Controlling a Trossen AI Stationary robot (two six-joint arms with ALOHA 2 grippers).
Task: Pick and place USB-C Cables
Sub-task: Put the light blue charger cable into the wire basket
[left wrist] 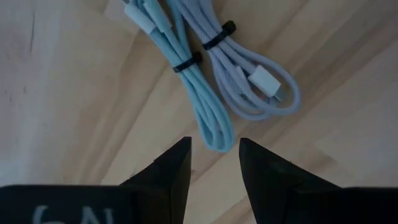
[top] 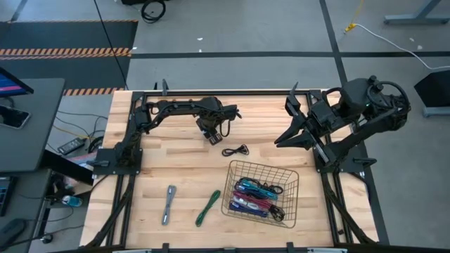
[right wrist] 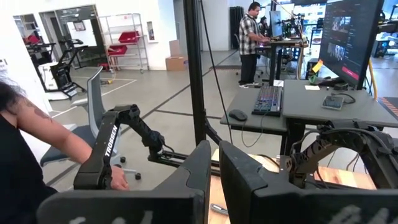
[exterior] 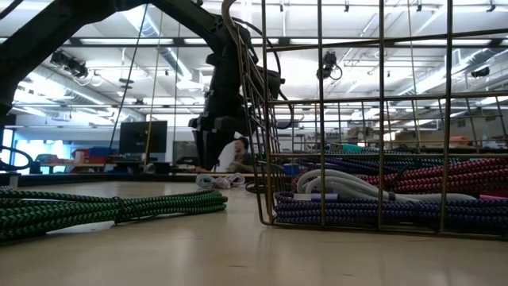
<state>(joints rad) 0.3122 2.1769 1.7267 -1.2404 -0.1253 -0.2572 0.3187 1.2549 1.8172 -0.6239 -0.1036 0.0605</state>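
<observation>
A light blue USB-C cable bundle (left wrist: 199, 93) and a white one (left wrist: 249, 81), each bound with a black tie, lie side by side on the wooden table. My left gripper (left wrist: 214, 158) points down over them, open, its fingertips just short of the blue bundle's looped end (left wrist: 214, 134). In the low view the gripper (exterior: 208, 155) hangs above these bundles (exterior: 218, 181). Loose on the table lie a black cable (top: 235, 150), a grey one (top: 169, 204) and a green one (top: 207, 208). My right gripper (right wrist: 214, 168) waits raised at the table's right, shut and empty.
A brass-coloured wire basket (top: 232, 169) at the near right holds several cables, purple, red, blue and white (exterior: 381, 210). The green cable (exterior: 119, 208) lies just left of it. Beyond the table, a person's arm (right wrist: 37, 137) and desks with monitors show.
</observation>
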